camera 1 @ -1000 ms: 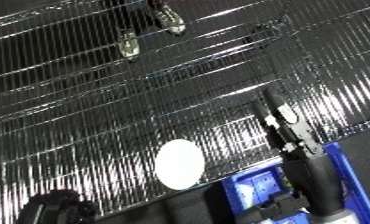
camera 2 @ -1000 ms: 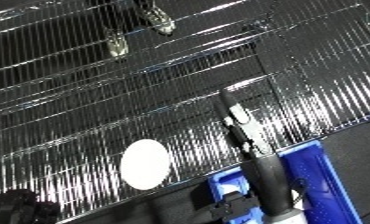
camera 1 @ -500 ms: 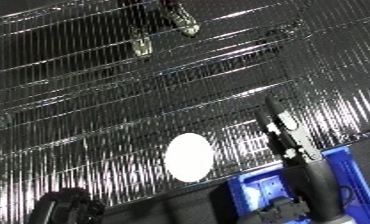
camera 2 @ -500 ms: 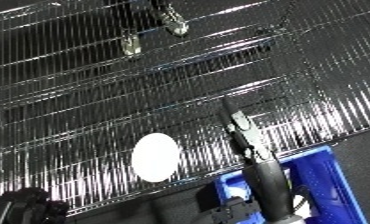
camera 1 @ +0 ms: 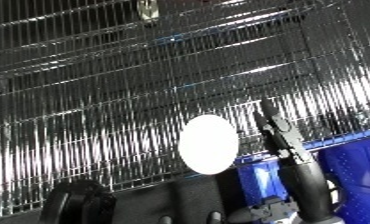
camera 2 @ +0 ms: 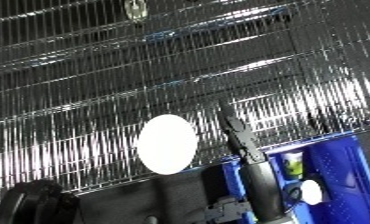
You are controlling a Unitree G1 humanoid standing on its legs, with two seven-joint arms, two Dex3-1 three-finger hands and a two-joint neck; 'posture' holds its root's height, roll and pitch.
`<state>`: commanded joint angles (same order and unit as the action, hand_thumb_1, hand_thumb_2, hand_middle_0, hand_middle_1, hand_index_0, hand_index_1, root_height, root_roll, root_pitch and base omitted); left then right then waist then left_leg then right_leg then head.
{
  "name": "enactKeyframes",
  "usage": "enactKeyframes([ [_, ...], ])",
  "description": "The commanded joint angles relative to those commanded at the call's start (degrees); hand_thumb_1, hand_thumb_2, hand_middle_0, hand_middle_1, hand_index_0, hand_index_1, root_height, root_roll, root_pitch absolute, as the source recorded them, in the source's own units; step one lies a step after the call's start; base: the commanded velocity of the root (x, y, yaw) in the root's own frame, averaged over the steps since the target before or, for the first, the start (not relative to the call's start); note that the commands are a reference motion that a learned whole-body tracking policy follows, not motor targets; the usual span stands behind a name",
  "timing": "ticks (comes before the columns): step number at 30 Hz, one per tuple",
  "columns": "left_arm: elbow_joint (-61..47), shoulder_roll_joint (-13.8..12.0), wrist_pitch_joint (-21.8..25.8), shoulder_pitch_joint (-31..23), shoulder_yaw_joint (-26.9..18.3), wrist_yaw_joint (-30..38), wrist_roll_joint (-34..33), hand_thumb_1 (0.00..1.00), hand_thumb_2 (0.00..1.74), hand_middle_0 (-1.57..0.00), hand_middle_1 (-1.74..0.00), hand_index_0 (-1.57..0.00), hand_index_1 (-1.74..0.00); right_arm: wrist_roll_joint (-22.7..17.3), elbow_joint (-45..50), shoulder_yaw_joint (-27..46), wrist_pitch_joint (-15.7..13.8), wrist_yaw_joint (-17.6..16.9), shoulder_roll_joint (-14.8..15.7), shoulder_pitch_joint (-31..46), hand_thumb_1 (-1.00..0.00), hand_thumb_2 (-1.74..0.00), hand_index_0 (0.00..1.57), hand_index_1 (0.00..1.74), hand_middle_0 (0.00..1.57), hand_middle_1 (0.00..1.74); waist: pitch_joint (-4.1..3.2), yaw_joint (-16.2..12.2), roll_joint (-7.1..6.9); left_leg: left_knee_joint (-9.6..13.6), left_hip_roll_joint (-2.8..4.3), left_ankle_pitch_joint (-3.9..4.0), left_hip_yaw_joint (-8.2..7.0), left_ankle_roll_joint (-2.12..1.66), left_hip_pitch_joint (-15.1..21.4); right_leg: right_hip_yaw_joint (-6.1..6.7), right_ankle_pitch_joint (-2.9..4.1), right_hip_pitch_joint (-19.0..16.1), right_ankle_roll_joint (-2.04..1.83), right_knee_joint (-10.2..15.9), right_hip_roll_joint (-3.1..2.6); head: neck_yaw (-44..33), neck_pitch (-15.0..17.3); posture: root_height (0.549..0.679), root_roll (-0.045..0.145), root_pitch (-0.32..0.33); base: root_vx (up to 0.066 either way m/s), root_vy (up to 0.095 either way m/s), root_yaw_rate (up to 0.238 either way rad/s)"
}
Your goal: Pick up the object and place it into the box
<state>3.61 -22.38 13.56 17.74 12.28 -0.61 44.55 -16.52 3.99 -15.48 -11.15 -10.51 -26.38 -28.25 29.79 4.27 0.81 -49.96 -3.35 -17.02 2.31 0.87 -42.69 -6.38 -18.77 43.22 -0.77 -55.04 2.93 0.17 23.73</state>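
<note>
A white oval object (camera 2: pixel 167 144) lies on the wire rack (camera 1: pixel 119 75), near its front edge. My right hand (camera 1: pixel 279 137) reaches up from the lower right with its fingers straight and seen edge-on. It stands just right of the white object, a small gap apart, and holds nothing. The blue bin (camera 2: pixel 346 165) sits at the lower right, partly behind my right forearm (camera 1: pixel 308 197). A dark rounded shape at the lower left looks like my left hand (camera 1: pixel 75 202), with its fingers hidden.
Inside the bin lie a yellow-green item (camera 2: pixel 292 164) and a small white round item (camera 2: pixel 311 192). The toe of a shoe (camera 1: pixel 148 9) shows through the rack at the top. A dark ledge (camera 1: pixel 186 200) runs along the rack's front edge.
The whole picture has shifted: the camera moved closer and lower, so the object and bin look larger. My right hand stays just right of the white object.
</note>
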Motion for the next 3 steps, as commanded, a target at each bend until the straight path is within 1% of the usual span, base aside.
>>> enactKeyframes([
  [3, 0.2, -0.1, 0.4, 0.6, 0.1, 0.1, 0.2, 1.00, 1.74, -1.57, -1.74, -1.57, -1.74, 0.4, -0.6, 0.0, -0.4, -0.1, -0.2, -0.7, 0.00, 0.00, 0.00, 0.00, 0.00, 0.00, 0.00, 0.1, 0.08, -0.6, -0.01, -0.31, -0.07, 0.10, -0.9, 0.00, -0.12, 1.0, -0.08, -0.6, 0.00, 0.5, -1.0, 0.608, 0.040, 0.194, -0.030, 0.019, 0.013],
])
